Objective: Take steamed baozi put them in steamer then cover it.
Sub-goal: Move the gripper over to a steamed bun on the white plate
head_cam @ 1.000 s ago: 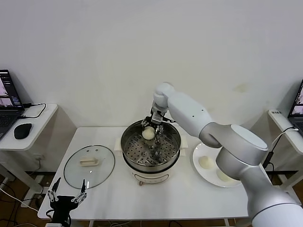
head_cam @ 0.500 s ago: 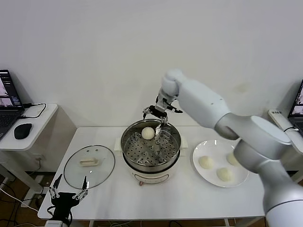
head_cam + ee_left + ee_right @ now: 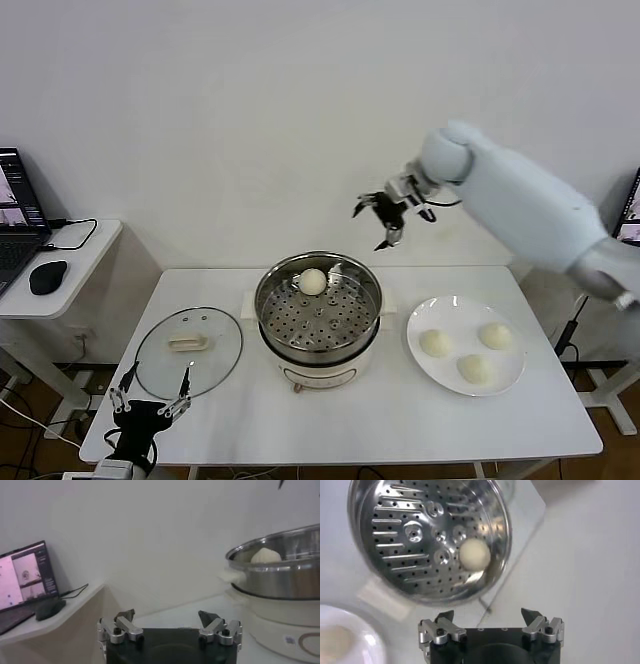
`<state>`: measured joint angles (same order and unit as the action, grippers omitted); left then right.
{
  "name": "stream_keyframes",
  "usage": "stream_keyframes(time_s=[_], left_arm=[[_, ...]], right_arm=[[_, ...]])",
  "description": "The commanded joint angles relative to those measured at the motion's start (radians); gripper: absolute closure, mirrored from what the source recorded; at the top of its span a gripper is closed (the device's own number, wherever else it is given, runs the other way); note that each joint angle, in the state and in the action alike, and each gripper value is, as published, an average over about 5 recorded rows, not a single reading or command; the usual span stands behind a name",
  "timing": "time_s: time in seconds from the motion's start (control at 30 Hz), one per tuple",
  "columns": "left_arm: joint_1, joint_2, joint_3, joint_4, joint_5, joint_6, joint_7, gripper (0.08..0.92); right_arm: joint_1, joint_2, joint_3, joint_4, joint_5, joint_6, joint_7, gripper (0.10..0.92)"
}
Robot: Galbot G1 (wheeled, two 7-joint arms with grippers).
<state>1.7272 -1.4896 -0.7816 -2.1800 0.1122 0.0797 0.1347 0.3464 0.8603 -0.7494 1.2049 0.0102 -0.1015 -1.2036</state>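
Observation:
The steel steamer (image 3: 318, 312) stands mid-table with one baozi (image 3: 313, 282) on the far side of its perforated tray, also seen as baozi (image 3: 474, 554) and baozi (image 3: 265, 555). Three more baozi (image 3: 435, 343) (image 3: 494, 335) (image 3: 473, 369) lie on a white plate (image 3: 418, 320) to the right. The glass cover (image 3: 189, 351) rests flat on the table to the left of the steamer. My right gripper (image 3: 387, 215) hangs open and empty in the air above and behind the steamer's right side. My left gripper (image 3: 150, 404) sits open and empty low at the table's front-left edge.
A side desk (image 3: 80, 250) at the far left carries a laptop (image 3: 18, 215) and a mouse (image 3: 47, 276). Another laptop (image 3: 630, 225) shows at the right edge. The wall stands close behind the table.
My right gripper rose out of the steamer and swung up and to the right, leaving the baozi on the tray. The left arm stayed low at the front-left.

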Motion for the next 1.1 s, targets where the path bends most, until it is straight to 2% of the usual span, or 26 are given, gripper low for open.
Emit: stream_keyframes(time_s=[0.03, 0.33, 0.67, 1.1], left_arm=[[-0.012, 0.016, 0.009, -0.009, -0.014, 0.044, 0.029, 0.177], [-0.006, 0.008, 0.007, -0.006, -0.021, 0.051, 0.006, 0.177], [0.012, 0.007, -0.002, -0.011, -0.004, 0.049, 0.015, 0.177], [0.014, 0.006, -0.009, 0.013, 0.0, 0.043, 0.008, 0.177]], right_arm=[[-0.093, -0.236, 0.035, 0.155, 0.056, -0.295, -0.035, 0.203], [-0.321, -0.285, 0.114, 0.175, -0.083, -0.232, -0.013, 0.202], [-0.468, -0.16, 0.179, 0.096, -0.192, -0.202, 0.055, 0.202], [-0.494, -0.069, 0.195, 0.014, -0.266, -0.18, 0.041, 0.203]])
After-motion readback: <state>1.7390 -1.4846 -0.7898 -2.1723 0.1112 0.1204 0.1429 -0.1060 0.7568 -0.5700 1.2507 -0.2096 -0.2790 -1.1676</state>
